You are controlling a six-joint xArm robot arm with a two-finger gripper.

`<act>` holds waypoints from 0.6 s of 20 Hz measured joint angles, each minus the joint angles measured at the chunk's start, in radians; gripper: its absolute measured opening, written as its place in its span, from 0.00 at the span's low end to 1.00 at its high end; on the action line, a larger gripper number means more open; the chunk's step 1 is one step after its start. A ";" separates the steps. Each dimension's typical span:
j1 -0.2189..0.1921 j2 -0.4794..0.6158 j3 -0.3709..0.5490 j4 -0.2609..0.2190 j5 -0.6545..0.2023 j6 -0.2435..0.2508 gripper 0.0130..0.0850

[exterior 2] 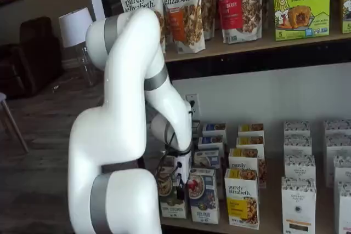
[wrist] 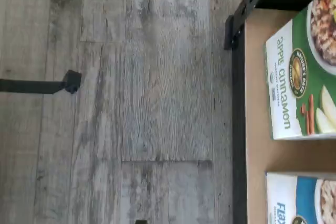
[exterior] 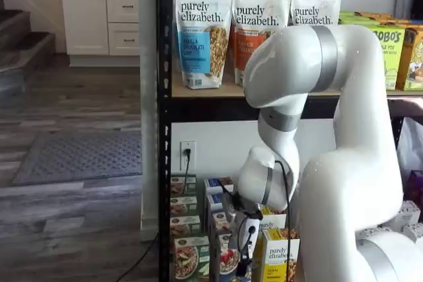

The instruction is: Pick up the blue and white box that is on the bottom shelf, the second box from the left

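The wrist view looks down on grey plank floor (wrist: pixel 147 93) and the front corner of the bottom shelf (wrist: pixel 257 150), a tan board framed by a black steel post (wrist: pixel 247 9). A green box (wrist: pixel 304 72) reading "apple cinnamon" lies near that corner, and beside it, further along the front edge, is the blue and white box (wrist: pixel 302 198), only partly in frame. A dark strip (wrist: pixel 39 85) crosses the floor. No fingers show here.

In a shelf view the white arm (exterior: pixel 344 163) bends down in front of the rack, and the gripper (exterior: pixel 246 255) hangs low before the front row of boxes. The blue and white box (exterior: pixel 227 257) stands at the front edge, just behind the gripper, between the green box (exterior: pixel 190 257) and a yellow box (exterior: pixel 277 255). Granola bags (exterior: pixel 201 31) stand on the upper shelf. The fingers are too dark and small to make out a gap.

In a shelf view the arm (exterior 2: pixel 126 135) hides much of the gripper (exterior 2: pixel 178 187), which hangs just beside the blue and white box (exterior 2: pixel 204 194) at the front edge of the bottom shelf (exterior 2: pixel 263 220). The box stands upright, ungripped. The jaws stand wide, though the fingers themselves are hard to see.
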 joint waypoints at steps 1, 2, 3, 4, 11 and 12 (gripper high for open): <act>0.006 0.005 -0.005 0.016 -0.001 -0.010 1.00; 0.009 0.011 -0.013 0.033 0.002 -0.021 1.00; 0.011 0.014 -0.019 0.039 0.004 -0.025 1.00; 0.011 0.019 -0.028 0.045 0.007 -0.029 1.00; 0.006 0.077 -0.111 0.066 0.005 -0.049 1.00; 0.003 0.088 -0.127 0.078 0.007 -0.062 1.00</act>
